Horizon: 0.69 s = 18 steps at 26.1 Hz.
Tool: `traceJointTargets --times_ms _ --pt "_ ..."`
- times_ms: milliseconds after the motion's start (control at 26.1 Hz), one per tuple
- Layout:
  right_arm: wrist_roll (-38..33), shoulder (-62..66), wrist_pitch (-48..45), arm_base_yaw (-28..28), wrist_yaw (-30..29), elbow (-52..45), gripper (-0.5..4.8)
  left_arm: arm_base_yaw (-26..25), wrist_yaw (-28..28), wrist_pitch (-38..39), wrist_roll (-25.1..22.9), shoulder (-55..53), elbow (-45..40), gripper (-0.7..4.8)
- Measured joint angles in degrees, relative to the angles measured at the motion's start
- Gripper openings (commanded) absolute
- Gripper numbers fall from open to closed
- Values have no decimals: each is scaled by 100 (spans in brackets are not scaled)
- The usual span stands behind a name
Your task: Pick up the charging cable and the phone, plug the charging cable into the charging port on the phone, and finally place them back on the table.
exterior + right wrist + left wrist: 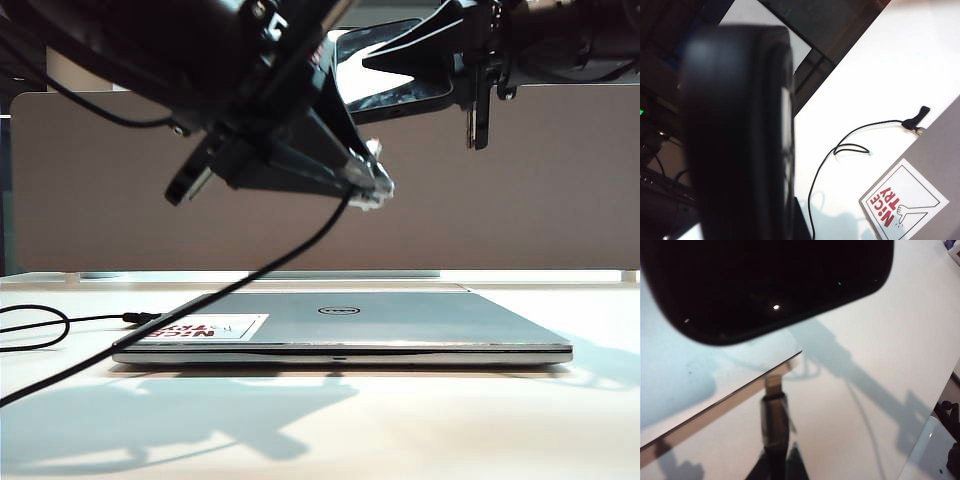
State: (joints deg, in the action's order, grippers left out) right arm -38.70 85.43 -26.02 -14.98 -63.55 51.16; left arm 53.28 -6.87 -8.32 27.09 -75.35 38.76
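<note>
1. The table (400, 420) bears the laptop (400, 325), my landmark; no containers in sight.
2. Above the laptop, the right gripper (420, 62) is clamped on the phone (395, 70).
3. Lower, above the laptop, the left gripper (372, 182) pinches the charging cable (200, 315); its plug (774, 412) likely needs squaring to the port before pushing.

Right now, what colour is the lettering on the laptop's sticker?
Red on a white sticker, clearest in the right wrist view.
</note>
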Motion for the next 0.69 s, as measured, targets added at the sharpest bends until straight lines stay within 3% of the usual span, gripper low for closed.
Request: traceJointTargets --times_ms 307,690 --pt "-208 332 -334 4 446 -79 -6 0 0 -262 131 -245 0 -6" --pt "-1285 522 -1620 0 634 -568 -6 0 0 -328 601 -243 0 -6"
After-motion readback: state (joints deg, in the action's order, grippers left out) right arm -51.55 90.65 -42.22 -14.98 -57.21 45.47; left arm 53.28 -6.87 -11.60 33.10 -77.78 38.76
